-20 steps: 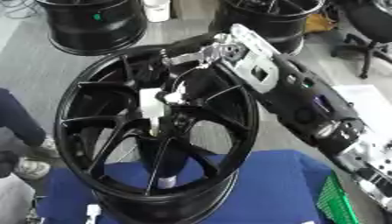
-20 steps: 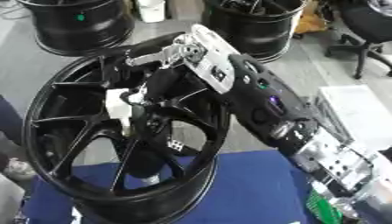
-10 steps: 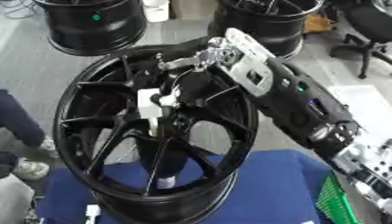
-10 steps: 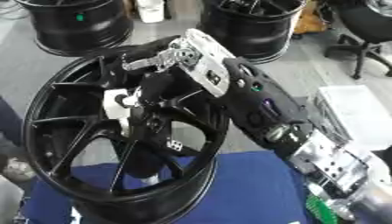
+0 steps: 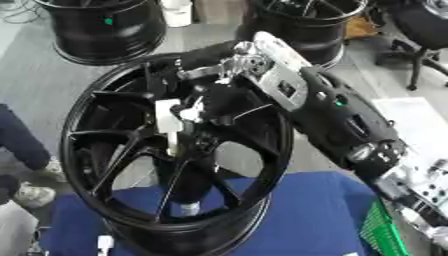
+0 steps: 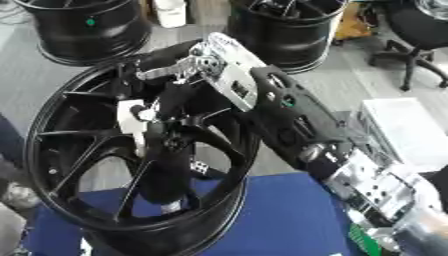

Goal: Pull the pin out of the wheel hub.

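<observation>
A black wheel (image 5: 166, 150) with long thin spokes stands tilted on a blue cloth (image 5: 306, 215), its open face turned up toward the camera. Its surface is smooth and glossy, and the spokes run from the round rim inward to the hub (image 5: 197, 142).

The right hand (image 5: 206, 97) comes in from the lower right on a thick black arm with silver plates and reaches down over the wheel's upper rim. Its dark fingers are curled in around the top of the pin (image 5: 168, 122), which sits just below and slightly left of the palm. The thumb side is hard to separate from the dark spokes behind it, so the exact points of contact cannot be made out.

The pin is a pale, whitish piece, long and narrow with a wider block-like top. Its long axis runs nearly up and down in the view, the top end at the fingers and the lower end pointing down into the hub at the wheel's centre. Whether the lower end is seated in the hub or clear of it cannot be told.

Beyond the hand, on the grey floor, stand two more black wheels (image 5: 105, 27), round and deep like drums. Below the arm, at the cloth's right edge, a green basket (image 5: 381, 235) shows.
</observation>
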{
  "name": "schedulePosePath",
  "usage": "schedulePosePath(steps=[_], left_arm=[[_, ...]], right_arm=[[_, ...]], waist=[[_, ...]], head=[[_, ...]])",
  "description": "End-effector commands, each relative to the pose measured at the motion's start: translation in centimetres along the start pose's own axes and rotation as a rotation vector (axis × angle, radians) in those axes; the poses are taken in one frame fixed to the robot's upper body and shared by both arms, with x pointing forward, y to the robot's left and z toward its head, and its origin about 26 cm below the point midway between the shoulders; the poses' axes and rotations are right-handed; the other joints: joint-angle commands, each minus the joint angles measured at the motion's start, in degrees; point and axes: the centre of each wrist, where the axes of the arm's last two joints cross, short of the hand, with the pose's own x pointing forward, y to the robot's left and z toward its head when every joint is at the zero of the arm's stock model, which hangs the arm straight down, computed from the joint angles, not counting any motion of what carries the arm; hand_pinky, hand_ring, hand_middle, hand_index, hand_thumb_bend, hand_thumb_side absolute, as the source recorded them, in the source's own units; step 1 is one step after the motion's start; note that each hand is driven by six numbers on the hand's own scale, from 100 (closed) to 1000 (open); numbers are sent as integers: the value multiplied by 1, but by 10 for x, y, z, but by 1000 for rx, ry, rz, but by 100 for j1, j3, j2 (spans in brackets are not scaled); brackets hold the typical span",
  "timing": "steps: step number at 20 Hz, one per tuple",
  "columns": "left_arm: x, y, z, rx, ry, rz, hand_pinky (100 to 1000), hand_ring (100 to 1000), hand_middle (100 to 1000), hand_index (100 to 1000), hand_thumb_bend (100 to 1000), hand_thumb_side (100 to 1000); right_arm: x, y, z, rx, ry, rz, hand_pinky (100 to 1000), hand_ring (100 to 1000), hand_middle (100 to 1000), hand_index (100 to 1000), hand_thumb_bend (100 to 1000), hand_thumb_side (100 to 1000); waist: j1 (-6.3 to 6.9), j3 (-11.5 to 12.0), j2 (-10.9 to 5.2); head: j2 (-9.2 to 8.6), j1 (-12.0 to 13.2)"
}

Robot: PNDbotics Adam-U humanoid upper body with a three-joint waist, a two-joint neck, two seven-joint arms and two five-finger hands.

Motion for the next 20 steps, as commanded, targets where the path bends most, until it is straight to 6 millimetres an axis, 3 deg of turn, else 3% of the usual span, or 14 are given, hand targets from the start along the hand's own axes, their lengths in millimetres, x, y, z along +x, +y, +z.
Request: schedulePosePath(steps=[1,10,13,20], left_arm=[[8,5,-2,-3,-17,-29,680,605,598,680,556,627],[9,6,-2,-1,-17,-31,680,605,598,680,556,627],[9,6,-2,-1,-16,-31,680,605,598,680,556,627],[9,5,-2,-3,-17,-30,680,604,598,680,557,627]], right_arm=[[-4,-9,9,85,-43,78,850,830,826,961,100,969],[9,-17,10,63,-82,85,850,832,830,965,100,989],[11,-14,7,74,-84,92,852,833,831,965,100,955],[12,-7,-1,105,-68,124,850,831,822,962,100,707]], waist=[[19,0,-58],[10,0,-66],[7,2,-67],[13,20,-62]], head=[[-11,-18],[-11,-35],[-11,-38],[-11,-62]])
